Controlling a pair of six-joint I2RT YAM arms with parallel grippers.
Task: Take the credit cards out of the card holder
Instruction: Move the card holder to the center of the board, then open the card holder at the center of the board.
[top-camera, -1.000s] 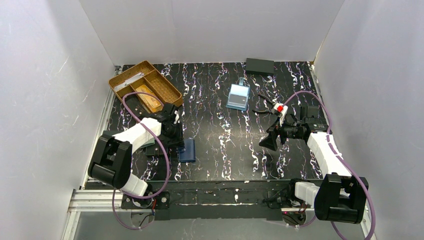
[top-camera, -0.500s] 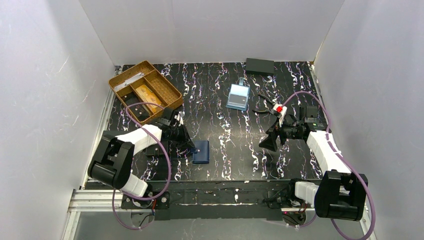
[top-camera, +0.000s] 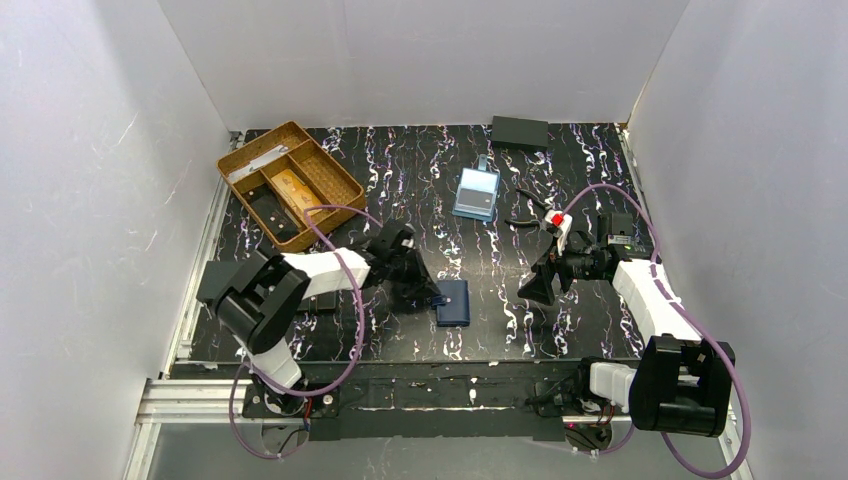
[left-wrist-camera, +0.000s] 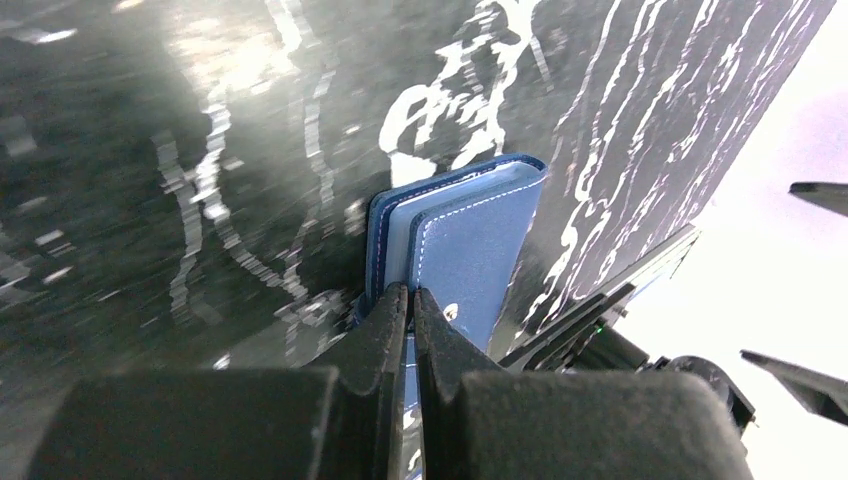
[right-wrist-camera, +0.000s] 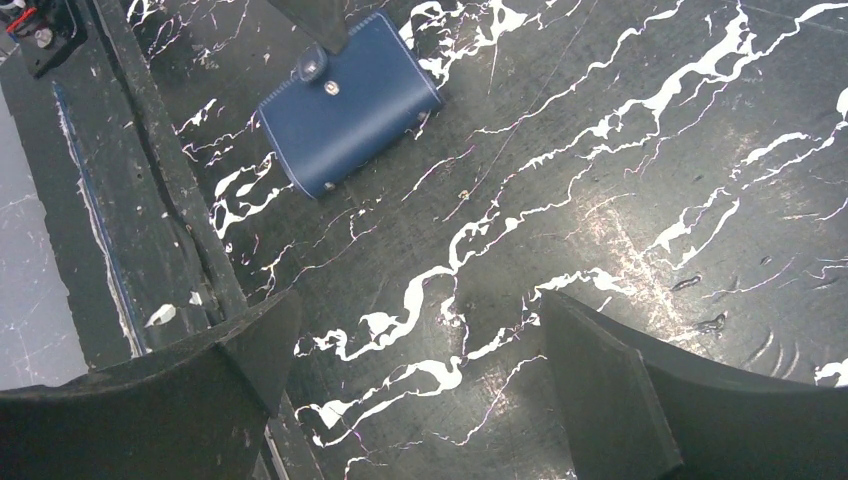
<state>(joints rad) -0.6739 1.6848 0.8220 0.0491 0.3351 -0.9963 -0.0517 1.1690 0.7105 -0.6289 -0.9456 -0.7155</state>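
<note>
The card holder (top-camera: 453, 302) lies folded on the near middle of the table (top-camera: 490, 325), between the arms. A clear blue case (top-camera: 476, 192), pliers (top-camera: 528, 210) and a wooden tray (top-camera: 329, 156) sit well apart, farther back. The left gripper (left-wrist-camera: 410, 296) is pinched tight on the holder's snap-tab edge. The right gripper (right-wrist-camera: 418, 300) hangs nearby, jaws wide apart, holding nothing.

This is a robotics lab cell, not a home or a shop. Plain white panels (top-camera: 420, 60) box me in on three sides, and the counter (top-camera: 480, 340) is a black sheet veined with white. My left arm (top-camera: 310, 265) and right arm (top-camera: 645, 290) are bolted at its near edge by a bare aluminium rail (top-camera: 190, 398) — purple cables (top-camera: 600, 184) loop loose from each.
</note>
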